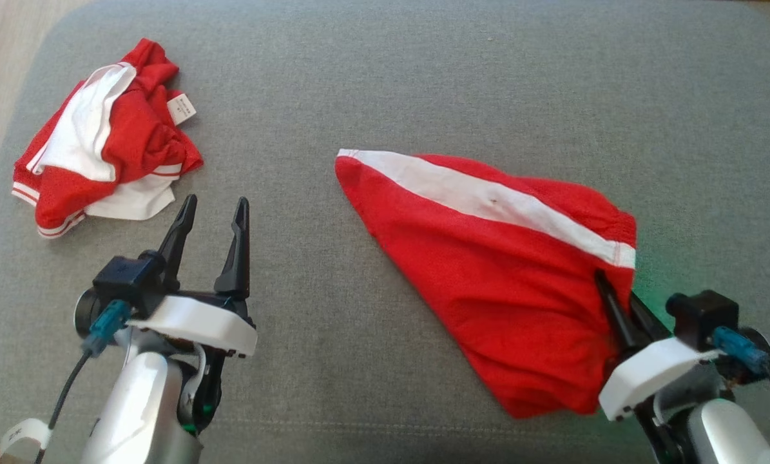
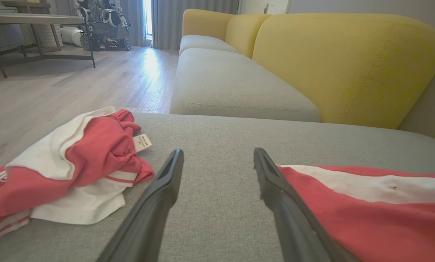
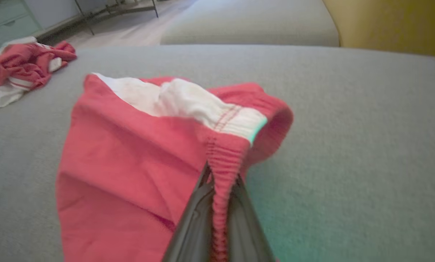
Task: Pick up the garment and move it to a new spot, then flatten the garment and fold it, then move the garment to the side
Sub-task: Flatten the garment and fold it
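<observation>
Right tool (image 1: 616, 296): at 4 o'clock in the head view, jaws pinched tight on the garment's elastic waistband (image 3: 224, 153), which runs up between the two fingers in the right wrist view.
Garment (image 1: 488, 270): red shorts with a white stripe (image 1: 488, 196), on the right half of the grey cushion (image 1: 423, 77), about 3 to 4 o'clock. It spreads out from the grip toward 10 o'clock and ends in a point near the cushion's middle.
Held edge: seems raised a little off the cushion, though the blur leaves that unsure.
Left tool (image 1: 217, 200): at 8 o'clock, jaws wide apart and holding nothing, fingers pointing toward 12 over bare cushion.
Second garment (image 1: 107, 142): red and white, crumpled in a heap at 10 o'clock, a white tag (image 1: 182, 108) showing on its right side. It lies well apart from the shorts and just beyond the left tool's fingertips.
Surroundings: a yellow sofa back (image 2: 348, 62) and a wood floor (image 2: 75, 83) beyond the cushion in the left wrist view.
</observation>
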Robot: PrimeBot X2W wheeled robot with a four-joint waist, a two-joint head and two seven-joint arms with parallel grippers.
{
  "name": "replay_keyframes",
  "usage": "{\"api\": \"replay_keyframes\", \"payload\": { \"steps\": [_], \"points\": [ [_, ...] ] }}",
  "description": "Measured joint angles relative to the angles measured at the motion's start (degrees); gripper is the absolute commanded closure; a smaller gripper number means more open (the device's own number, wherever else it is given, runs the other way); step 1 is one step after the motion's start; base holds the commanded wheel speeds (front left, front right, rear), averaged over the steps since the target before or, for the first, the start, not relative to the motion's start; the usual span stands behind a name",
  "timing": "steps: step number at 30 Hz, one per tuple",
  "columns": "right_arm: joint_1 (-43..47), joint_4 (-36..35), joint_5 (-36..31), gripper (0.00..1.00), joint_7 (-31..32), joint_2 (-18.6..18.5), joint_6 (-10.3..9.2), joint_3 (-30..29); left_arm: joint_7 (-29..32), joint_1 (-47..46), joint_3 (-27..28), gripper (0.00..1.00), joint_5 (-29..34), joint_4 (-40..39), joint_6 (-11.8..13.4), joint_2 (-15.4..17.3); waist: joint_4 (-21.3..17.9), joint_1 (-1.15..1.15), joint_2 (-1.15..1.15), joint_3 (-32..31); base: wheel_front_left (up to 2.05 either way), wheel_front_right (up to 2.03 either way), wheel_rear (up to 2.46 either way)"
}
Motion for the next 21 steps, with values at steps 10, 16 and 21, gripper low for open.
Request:
{"api": "replay_keyframes", "payload": {
  "steps": [10,16,21],
  "points": [
    [-6.3,12.7,-2.1,1.00,-1.8,1.8,0.00,-4.0,0.0,0.0,0.0,0.00,0.1,0.1,-0.5,-0.1,-0.1,0.00,0.00,0.2,0.00,0.00,0.00],
    [-6.5,14.2,-1.9,0.00,-3.7,3.4,0.00,-5.0,0.0,0.0,0.1,0.00,0.5,0.2,-0.5,-0.1,-0.1,0.00,0.00,-0.6,0.00,0.00,0.00],
    [-4.2,10.6,-1.8,0.00,-5.9,4.8,0.00,-7.8,0.0,1.1,0.1,0.00,0.5,0.2,-0.3,-0.1,-0.4,0.00,0.00,-1.7,0.00,0.00,0.00]
  ]
}}
